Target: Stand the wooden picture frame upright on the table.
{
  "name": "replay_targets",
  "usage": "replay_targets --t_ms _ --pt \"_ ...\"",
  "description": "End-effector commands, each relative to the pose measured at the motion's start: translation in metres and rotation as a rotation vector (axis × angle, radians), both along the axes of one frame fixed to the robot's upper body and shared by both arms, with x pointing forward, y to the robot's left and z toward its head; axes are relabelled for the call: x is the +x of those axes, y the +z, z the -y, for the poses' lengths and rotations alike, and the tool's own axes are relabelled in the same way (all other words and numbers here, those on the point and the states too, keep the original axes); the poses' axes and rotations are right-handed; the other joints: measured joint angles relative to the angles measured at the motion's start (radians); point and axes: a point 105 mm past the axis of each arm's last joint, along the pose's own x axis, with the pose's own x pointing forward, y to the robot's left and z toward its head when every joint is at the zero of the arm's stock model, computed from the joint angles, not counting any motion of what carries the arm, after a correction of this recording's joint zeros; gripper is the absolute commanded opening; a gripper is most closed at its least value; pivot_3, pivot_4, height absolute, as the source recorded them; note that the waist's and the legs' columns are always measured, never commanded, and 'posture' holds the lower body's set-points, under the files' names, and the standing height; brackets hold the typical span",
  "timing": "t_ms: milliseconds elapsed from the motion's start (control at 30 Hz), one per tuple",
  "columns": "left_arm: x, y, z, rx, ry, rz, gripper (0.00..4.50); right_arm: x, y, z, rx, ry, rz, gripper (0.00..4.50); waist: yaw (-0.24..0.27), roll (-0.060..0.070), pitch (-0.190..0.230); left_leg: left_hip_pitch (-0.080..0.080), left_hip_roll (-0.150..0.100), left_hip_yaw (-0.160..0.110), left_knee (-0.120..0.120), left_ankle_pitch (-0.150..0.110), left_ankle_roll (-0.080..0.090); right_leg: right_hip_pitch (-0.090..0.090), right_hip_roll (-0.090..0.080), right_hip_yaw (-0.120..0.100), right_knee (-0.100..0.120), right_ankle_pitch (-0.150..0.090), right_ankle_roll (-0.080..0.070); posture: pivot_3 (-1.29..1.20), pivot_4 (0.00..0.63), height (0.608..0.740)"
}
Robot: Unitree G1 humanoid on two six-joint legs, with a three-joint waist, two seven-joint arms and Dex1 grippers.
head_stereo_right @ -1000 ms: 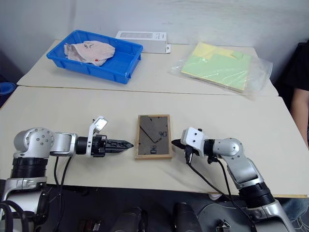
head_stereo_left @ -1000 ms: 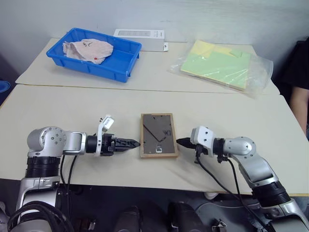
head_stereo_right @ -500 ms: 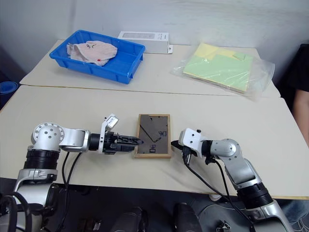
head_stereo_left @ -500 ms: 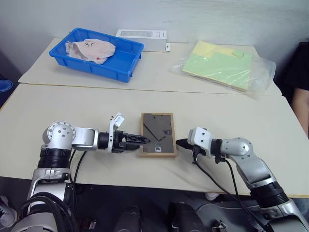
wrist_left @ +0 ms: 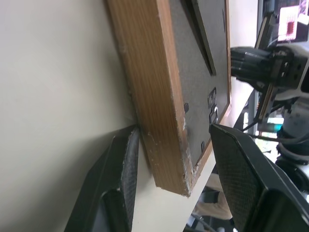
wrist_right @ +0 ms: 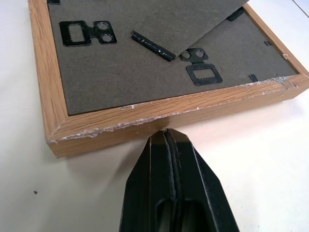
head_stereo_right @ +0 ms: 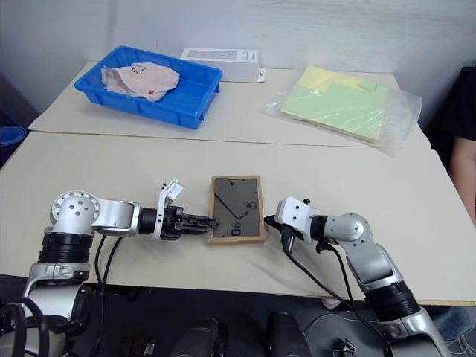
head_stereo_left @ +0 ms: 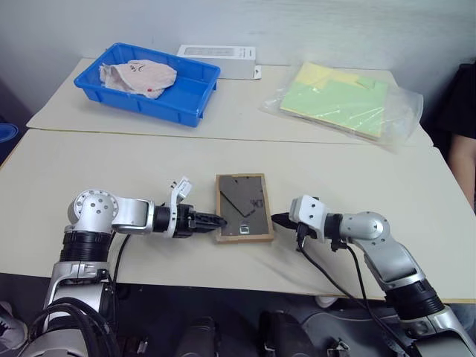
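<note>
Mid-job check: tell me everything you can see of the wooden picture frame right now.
The wooden picture frame is a small light-wood rectangle lying flat, face down on the table, its dark grey-brown back panel up with black hanger clips and a thin stand leg folded against it. Its edges look chipped. The left hand straddles the corner of one side rail, one finger between rail and table, the other above the back panel. The right hand, shut, points its tip at the opposite rail.

Rough-edged light wood frame (wrist_right: 159, 113), matt fibreboard back; matt table (head_stereo_left: 149, 171)
</note>
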Motion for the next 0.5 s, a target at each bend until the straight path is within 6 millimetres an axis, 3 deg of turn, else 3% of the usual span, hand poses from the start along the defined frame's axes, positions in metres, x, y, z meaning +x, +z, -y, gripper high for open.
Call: replay_targets --t_ms 33,167,300,500 --pt "-0.008 0.000 -0.003 0.039 -0.046 0.009 3.27 -0.006 0.009 -0.009 0.027 0.043 0.033 0.00 0.000 0.000 0.000 0.000 0.000 0.000 0.000 0.000 0.000 0.000 0.000 0.000 0.000 0.000 0.000 0.00 0.150 0.740" --pt "-0.005 -0.005 -0.017 0.114 -0.010 0.006 4.43 -0.008 0.008 -0.010 0.026 0.047 0.027 0.00 -0.004 0.000 0.000 0.000 0.000 0.000 -0.001 0.000 -0.001 0.000 0.001 0.000 0.000 0.000 0.000 0.00 0.150 0.740" --pt "-0.007 -0.005 -0.022 0.136 -0.016 -0.005 4.47 -0.010 0.007 -0.009 0.021 0.052 0.019 0.00 -0.012 0.000 0.000 0.001 0.001 0.000 -0.001 0.001 -0.002 0.000 0.001 0.000 0.000 -0.001 0.001 0.00 0.150 0.740" --pt "-0.011 -0.010 -0.003 0.078 -0.060 -0.034 4.47 -0.011 0.007 -0.013 0.027 0.064 0.015 0.00 -0.021 0.000 0.000 0.001 0.001 0.000 -0.001 0.001 -0.003 0.000 0.001 0.001 0.000 -0.001 0.001 0.00 0.150 0.740"
